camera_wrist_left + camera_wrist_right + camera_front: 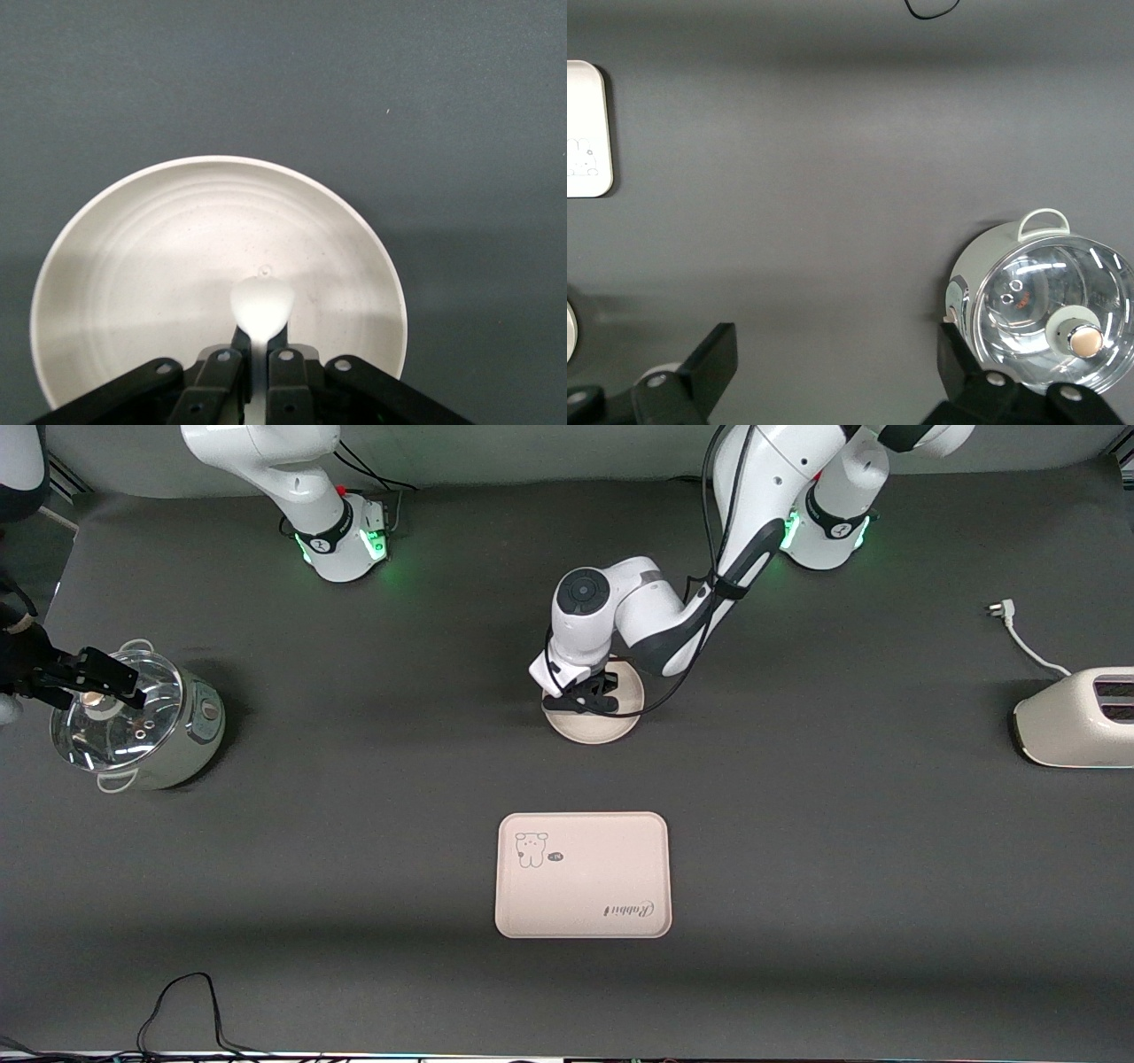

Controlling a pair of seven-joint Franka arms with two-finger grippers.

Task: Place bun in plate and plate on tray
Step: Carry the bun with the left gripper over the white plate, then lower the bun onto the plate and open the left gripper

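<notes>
The white bun [261, 305] is pinched between the fingers of my left gripper [261, 341], which is shut on it. That gripper [580, 701] hangs low over the round cream plate [594, 731], and the bun shows over the plate's [133, 266] middle; I cannot tell if it touches. The front view hides the bun under the hand. The cream-pink tray [585, 877] lies bare, nearer the front camera than the plate. My right gripper [833, 372] waits open in the air beside the pot, holding nothing.
A cream-white pot [142, 726] with a glass lid stands at the right arm's end, with the right gripper [97, 677] above it. A cream toaster [1076, 717] and its loose plug [1001, 611] lie at the left arm's end. A black cable [177, 1001] loops at the front edge.
</notes>
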